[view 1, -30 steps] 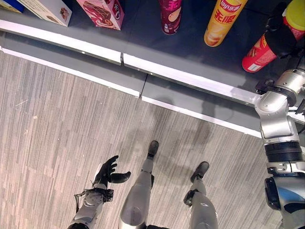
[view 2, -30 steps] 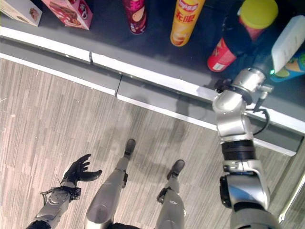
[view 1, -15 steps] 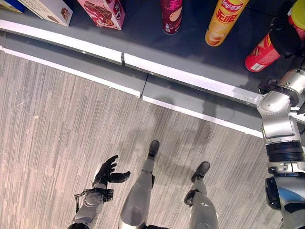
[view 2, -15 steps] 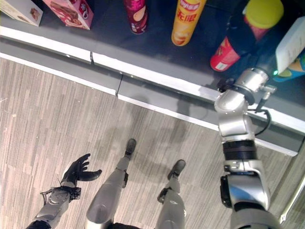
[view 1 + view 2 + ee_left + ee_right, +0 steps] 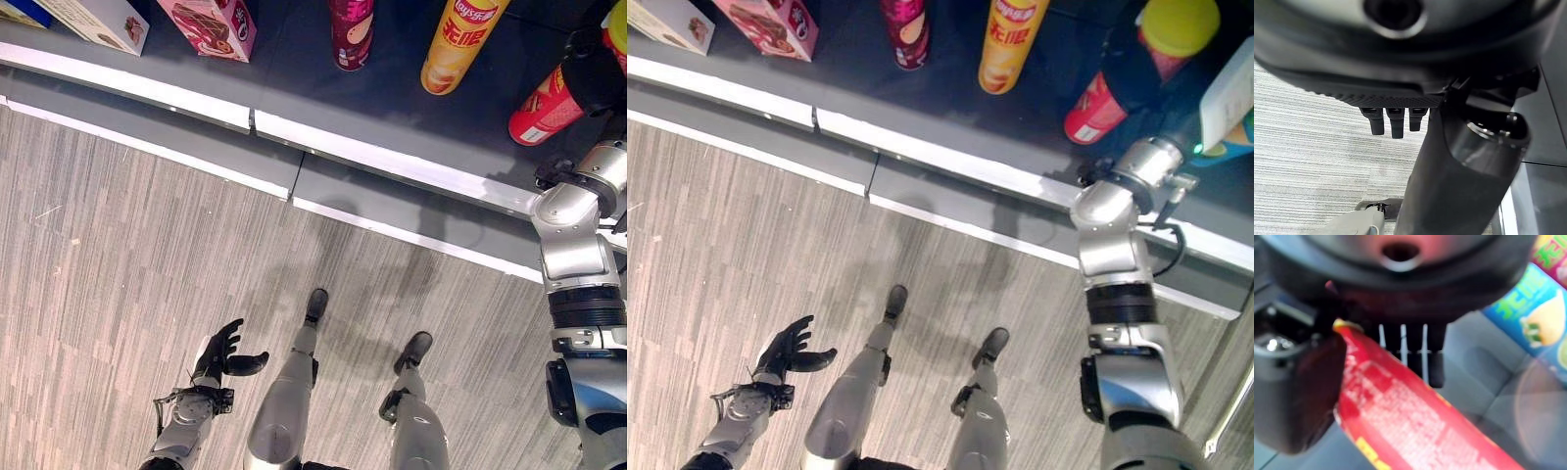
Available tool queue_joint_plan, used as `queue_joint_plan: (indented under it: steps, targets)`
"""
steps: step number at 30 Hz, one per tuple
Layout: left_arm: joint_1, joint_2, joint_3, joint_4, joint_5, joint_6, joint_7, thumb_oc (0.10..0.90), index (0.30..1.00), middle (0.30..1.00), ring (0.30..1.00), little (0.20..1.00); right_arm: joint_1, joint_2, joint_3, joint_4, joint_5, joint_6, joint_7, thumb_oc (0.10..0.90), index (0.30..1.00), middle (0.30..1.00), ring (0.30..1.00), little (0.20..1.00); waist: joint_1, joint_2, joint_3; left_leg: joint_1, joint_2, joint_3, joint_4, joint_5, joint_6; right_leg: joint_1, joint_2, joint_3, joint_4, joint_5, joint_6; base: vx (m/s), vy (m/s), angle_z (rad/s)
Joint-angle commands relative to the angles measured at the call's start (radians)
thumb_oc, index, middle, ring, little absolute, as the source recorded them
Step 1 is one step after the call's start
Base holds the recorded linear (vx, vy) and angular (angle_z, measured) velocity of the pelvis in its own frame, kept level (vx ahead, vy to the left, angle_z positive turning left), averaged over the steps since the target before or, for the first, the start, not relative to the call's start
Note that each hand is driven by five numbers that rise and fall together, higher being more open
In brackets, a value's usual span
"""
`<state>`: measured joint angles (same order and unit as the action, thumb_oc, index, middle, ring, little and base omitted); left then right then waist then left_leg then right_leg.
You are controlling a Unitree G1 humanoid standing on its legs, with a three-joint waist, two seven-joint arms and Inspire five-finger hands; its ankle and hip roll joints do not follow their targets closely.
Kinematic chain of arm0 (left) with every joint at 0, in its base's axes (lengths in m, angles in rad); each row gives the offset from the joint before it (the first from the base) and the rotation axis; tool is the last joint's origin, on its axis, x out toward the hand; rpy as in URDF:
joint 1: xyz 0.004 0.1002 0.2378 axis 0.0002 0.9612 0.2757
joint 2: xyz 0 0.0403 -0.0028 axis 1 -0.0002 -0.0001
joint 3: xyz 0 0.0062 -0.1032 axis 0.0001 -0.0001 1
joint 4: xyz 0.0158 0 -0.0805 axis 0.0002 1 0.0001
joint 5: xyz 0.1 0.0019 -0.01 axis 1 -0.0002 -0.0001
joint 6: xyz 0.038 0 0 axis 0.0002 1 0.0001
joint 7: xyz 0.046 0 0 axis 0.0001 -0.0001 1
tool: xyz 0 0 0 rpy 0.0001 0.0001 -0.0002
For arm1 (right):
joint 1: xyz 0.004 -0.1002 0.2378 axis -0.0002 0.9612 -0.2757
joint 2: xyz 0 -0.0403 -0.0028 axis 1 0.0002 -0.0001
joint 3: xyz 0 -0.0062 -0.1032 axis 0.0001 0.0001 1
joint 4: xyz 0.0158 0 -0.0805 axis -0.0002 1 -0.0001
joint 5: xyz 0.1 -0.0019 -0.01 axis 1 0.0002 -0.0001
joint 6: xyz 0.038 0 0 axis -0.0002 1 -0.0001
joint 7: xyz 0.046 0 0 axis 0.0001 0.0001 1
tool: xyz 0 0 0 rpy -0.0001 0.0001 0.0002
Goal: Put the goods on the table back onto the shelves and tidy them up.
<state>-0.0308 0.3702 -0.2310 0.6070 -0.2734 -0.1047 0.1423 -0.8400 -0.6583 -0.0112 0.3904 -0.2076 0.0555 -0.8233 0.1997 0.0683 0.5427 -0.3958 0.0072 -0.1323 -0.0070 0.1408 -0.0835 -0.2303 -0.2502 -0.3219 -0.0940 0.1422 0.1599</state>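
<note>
A red chip can [image 5: 1099, 106] with a yellow lid stood tilted on the dark shelf [image 5: 294, 59], gripped by the right hand [image 5: 594, 80].

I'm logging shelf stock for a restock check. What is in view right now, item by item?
Red can: one, red with yellow lid, on the shelf, in the right hand.
Yellow can: one, upright on the shelf.
Maroon can: one, left of the yellow can.
Pink box: one, shelf, further left.
White box: one, shelf's left end.
Blue-green can: one, beside the red can.
Shelf: one, dark grey, white edge.
Floor: grey wood-grain.
Right hand: curled round the red can.
Left hand: open, high over the floor.
</note>
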Motion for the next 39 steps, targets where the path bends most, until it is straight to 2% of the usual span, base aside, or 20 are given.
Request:
queue_joint_plan:
  steps: [1,19,20,21,33,39]
  targets:
    - [0.055,0.047,-0.012,-0.010,-0.010,-0.035,0.034,0.800,0.900,0.900,0.900,0.900,-0.046,-0.126,-0.005,0.010,-0.007,-0.028,-0.057,0.400,0.300,0.300,0.300,0.300,-0.019,0.024,-0.049,-0.020,0.037,0.043,0.066,-0.108,-0.025,-0.001,-0.073,0.038,0.109,-0.086,0.080,0.00,0.000,0.00]
    - [0.048,0.045,-0.009,-0.005,-0.005,-0.032,0.038,0.800,0.900,0.900,0.900,0.900,-0.023,-0.109,-0.008,0.016,0.003,-0.030,-0.054,0.400,0.300,0.300,0.300,0.300,-0.033,0.021,-0.044,-0.023,0.040,0.052,0.080,-0.113,-0.027,-0.008,-0.076,0.043,0.113,-0.082,0.080,0.00,0.000,0.00]
    - [0.048,0.045,-0.010,-0.006,-0.006,-0.033,0.039,0.800,0.900,0.900,0.900,0.900,-0.026,-0.109,-0.006,0.015,0.004,-0.031,-0.053,0.489,0.434,0.434,0.434,0.434,-0.033,0.021,-0.044,-0.024,0.039,0.051,0.079,-0.112,-0.027,-0.008,-0.076,0.043,0.113,-0.081,0.081,0.00,0.000,0.00]
    - [0.049,0.046,-0.007,-0.007,-0.007,-0.033,0.039,0.800,0.900,0.900,0.900,0.900,-0.026,-0.107,-0.002,0.014,0.005,-0.033,-0.049,0.800,0.900,0.900,0.900,0.900,-0.032,0.021,-0.043,-0.020,0.041,0.052,0.080,-0.118,-0.028,-0.005,-0.073,0.045,0.114,-0.086,0.081,0.00,0.000,0.00]
    - [0.051,0.044,-0.007,-0.009,-0.004,-0.028,0.039,0.800,0.900,0.900,0.900,0.900,-0.027,-0.104,0.003,0.006,0.003,-0.037,-0.050,0.800,0.900,0.900,0.900,0.900,-0.033,0.019,-0.049,-0.018,0.040,0.052,0.072,-0.109,-0.027,-0.005,-0.073,0.044,0.112,-0.082,0.081,0.00,0.000,0.00]
    - [0.052,0.044,-0.003,-0.002,0.002,-0.020,0.038,0.800,0.900,0.900,0.900,0.900,0.012,-0.086,-0.030,-0.070,-0.012,-0.043,-0.056,0.800,0.900,0.900,0.900,0.900,-0.035,0.017,-0.058,-0.010,0.041,0.054,0.086,-0.120,-0.025,0.003,-0.074,0.043,0.115,-0.085,0.080,0.00,0.000,0.00]
